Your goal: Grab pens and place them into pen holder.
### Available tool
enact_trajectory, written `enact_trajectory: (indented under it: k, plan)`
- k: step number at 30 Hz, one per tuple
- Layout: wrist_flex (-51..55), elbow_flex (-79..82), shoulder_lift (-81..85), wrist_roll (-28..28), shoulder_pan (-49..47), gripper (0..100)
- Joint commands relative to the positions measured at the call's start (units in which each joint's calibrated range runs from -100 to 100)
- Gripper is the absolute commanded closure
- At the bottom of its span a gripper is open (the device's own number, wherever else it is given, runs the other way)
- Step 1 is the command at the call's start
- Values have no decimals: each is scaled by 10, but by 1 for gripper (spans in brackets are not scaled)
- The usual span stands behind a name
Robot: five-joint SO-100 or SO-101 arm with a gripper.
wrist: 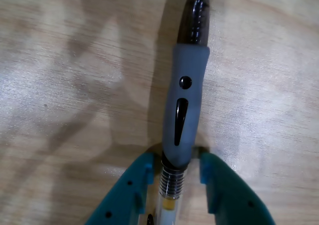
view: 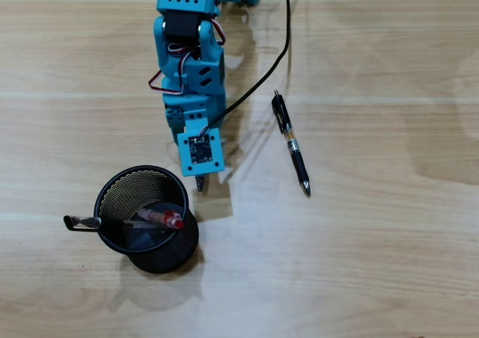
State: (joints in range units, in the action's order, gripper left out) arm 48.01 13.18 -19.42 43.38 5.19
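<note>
Overhead view: teal arm (view: 191,61) reaches down the frame from the top edge over a pale wood counter (view: 359,263). Its end effector (view: 200,182) sits just above and right of the holder (view: 147,207), with only a dark pen tip showing below the wrist board. Wrist view: end effector (wrist: 175,160) open around the grey-sleeve pen (wrist: 183,105), both teal fingers (wrist: 227,192) standing clear of the barrel just below the rubber sleeve, at the metal spring section. The pen runs up the frame from between the fingers, its dark clear tip toward the top edge, the counter (wrist: 75,85) behind it; whether the tip touches the wood cannot be told. The holder stands lower left in the overhead view, upright. Inside it lies the red pen (view: 161,218), slanted across the opening, and a clear pen (view: 84,222) leans over the left rim with its dark end sticking out past the mesh. The black pen (view: 290,143) lies flat on the counter right of the arm, well apart from the holder, running top to bottom with its point toward the lower right. A black cable (view: 262,76) curves from the top edge to the wrist board.
</note>
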Motion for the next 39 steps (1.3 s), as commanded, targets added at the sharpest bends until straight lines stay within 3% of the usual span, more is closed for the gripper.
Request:
enact_trajectory:
  k: [1, 14, 39]
  plan:
    - [20, -7, -4, 0, 8, 94]
    - [40, -7, 23, -2, 24, 98]
    - [32, -3, 523, 0, -7, 98]
